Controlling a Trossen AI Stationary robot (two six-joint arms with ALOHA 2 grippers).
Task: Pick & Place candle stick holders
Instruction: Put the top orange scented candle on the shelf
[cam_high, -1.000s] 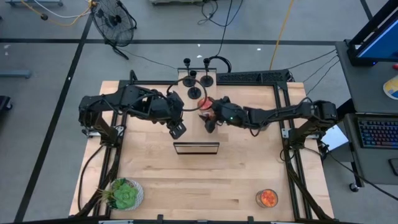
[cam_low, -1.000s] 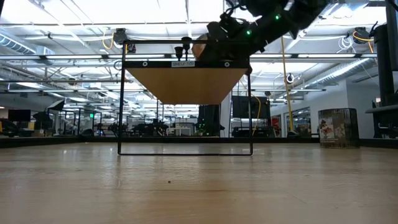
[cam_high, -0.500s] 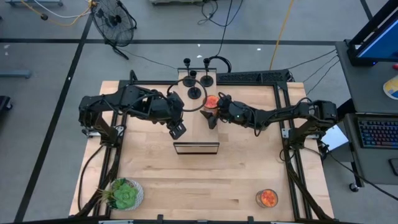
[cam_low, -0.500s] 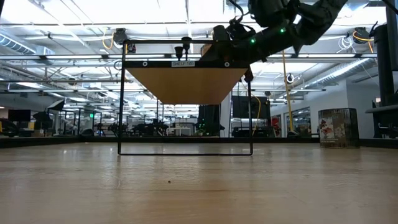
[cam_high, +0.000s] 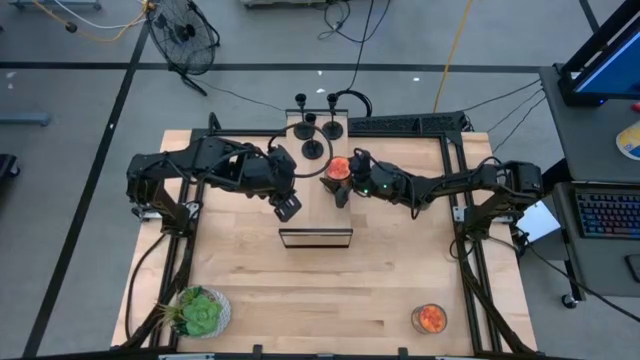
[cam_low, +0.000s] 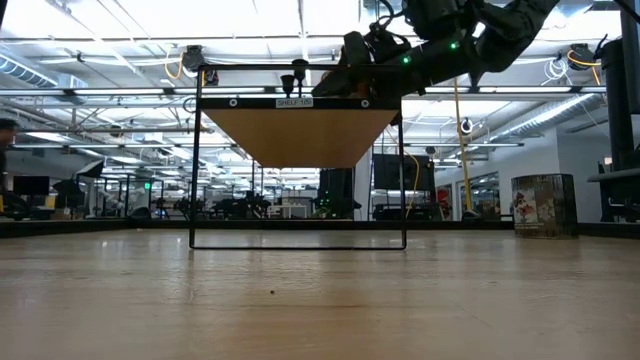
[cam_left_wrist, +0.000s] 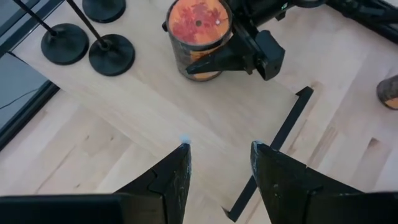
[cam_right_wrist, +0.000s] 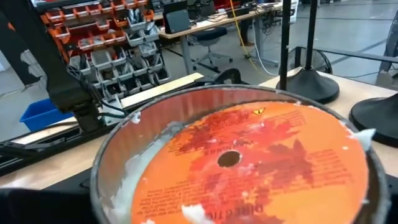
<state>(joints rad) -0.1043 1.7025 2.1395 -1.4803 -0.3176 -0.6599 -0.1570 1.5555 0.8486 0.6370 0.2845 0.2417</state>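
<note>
- Standing in a cluster at the upper middle of the high view, the three black candle stick holders (cam_high: 313, 130) sit on a raised wooden shelf (cam_high: 315, 205), each upright on its round base; no gripper touches them.
- In the left wrist view two of their bases sit touching or nearly so at the upper left, with a third at the top edge.
- An orange-topped candle jar (cam_high: 339, 167) stands on the same shelf just right of and below the holders in the high view, near them but apart.
- The right gripper (cam_high: 342, 186) is at that jar, its arm reaching in from the right of the high view. In the left wrist view its dark fingers (cam_left_wrist: 249, 53) lie spread wide along the jar's side; whether they press on the glass I cannot tell.
- The right wrist view is filled by the jar's orange lid (cam_right_wrist: 242, 162), with holder bases at the right edge behind it.
- The left gripper (cam_high: 287, 208) hangs over the shelf's left part, left of centre in the high view, its two fingers (cam_left_wrist: 171, 180) partly apart with nothing between them.
- In the low view the shelf appears upper centre on a thin black frame (cam_low: 192, 160), with the holders' stems on top.
- A green plant (cam_high: 200, 312) sits at the lower left of the table (cam_high: 380, 290), and a second orange jar (cam_high: 429, 318) at the lower right.
</note>
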